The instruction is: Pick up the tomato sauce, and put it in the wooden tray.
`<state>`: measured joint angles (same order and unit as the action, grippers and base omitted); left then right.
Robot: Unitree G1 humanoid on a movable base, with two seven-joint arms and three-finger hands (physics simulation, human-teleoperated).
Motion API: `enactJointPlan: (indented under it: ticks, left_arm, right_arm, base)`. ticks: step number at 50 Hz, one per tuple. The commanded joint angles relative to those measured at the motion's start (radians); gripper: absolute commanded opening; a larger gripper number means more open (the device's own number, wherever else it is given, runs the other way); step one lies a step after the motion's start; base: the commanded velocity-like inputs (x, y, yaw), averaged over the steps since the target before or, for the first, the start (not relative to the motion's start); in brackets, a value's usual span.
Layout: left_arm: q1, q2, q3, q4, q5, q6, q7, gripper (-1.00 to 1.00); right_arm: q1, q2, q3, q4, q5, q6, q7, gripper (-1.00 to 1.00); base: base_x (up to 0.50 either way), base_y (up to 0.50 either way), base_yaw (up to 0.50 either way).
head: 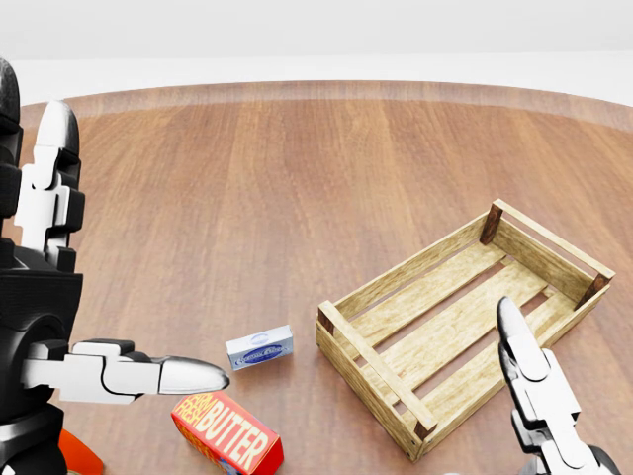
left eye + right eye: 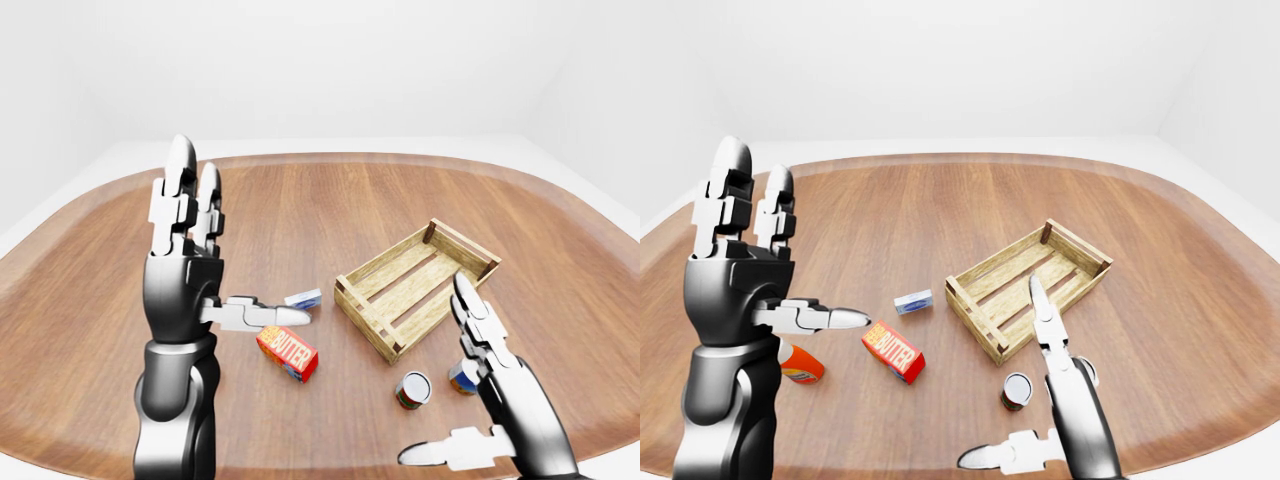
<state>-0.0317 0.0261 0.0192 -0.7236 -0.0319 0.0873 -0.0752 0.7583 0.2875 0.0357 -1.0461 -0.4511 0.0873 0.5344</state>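
A small can with a red label [image 2: 412, 389], the tomato sauce as far as I can tell, stands upright on the wooden table just below the wooden tray [image 2: 415, 285], which holds nothing. My right hand [image 2: 436, 372] hovers open low at the right, its fingers [image 2: 478, 320] pointing up beside the can and its thumb stretched left below it, touching nothing. Raised at the left, my left hand [image 2: 240, 245] is open with its fingers up and thumb [image 1: 178, 376] pointing right, well away from the can.
A red butter box [image 2: 288, 353] and a small blue-and-white box [image 2: 303, 298] lie left of the tray. A second can with a blue label [image 2: 462, 377] stands right of the red one. An orange bottle [image 2: 800, 365] lies behind my left arm. The table's rounded edge runs along the top.
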Motion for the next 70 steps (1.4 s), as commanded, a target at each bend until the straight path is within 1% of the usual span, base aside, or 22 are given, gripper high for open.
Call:
enactJointPlan:
  ticks: [1,6,9,17,22,32,43,57,70]
  left_arm:
    - [0.007,-0.002,-0.007,0.021,0.01,0.0,-0.004,1.0]
    - [0.004,-0.002,-0.006,0.006,0.009,0.0,-0.005,1.0]
    - [0.005,-0.003,-0.006,0.007,0.009,0.0,-0.004,1.0]
    - [0.008,-0.003,-0.011,0.007,0.012,0.0,-0.004,1.0]
    - [0.005,-0.004,-0.006,0.004,0.008,0.0,-0.005,1.0]
    - [0.008,-0.003,-0.009,0.017,0.012,0.0,-0.007,1.0]
    - [0.008,-0.003,-0.015,0.006,0.015,0.0,-0.006,1.0]
    - [0.0,-0.003,-0.011,-0.008,0.015,0.0,-0.007,1.0]
    - [0.0,-0.003,-0.011,-0.003,0.015,0.0,-0.008,1.0]
  right_arm:
    - [0.143,-0.192,0.087,-0.001,0.204,0.0,-0.233,1.0]
    - [0.163,-0.338,0.143,-0.001,0.298,0.0,-0.395,1.0]
    - [0.165,-0.405,0.17,-0.001,0.336,0.0,-0.468,1.0]
    - [0.153,-0.505,0.213,0.093,0.381,0.0,-0.591,1.0]
    - [0.156,-0.547,0.232,0.152,0.409,0.0,-0.641,1.0]
    - [0.152,-0.592,0.261,0.222,0.425,0.0,-0.694,1.0]
    - [0.116,-0.609,0.278,0.258,0.432,0.0,-0.727,1.0]
    - [0.085,-0.602,0.274,0.329,0.432,0.0,-0.735,1.0]
    - [0.014,-0.573,0.271,0.389,0.417,0.0,-0.724,1.0]
  base:
    - [0.0,0.0,0.0]
    - [0.0,0.0,0.0]
    - [0.0,0.0,0.0]
    - [0.0,0.0,0.0]
    - [0.0,0.0,0.0]
    - [0.0,0.0,0.0]
    - [0.0,0.0,0.0]
    - [0.0,0.0,0.0]
    - [0.0,0.0,0.0]
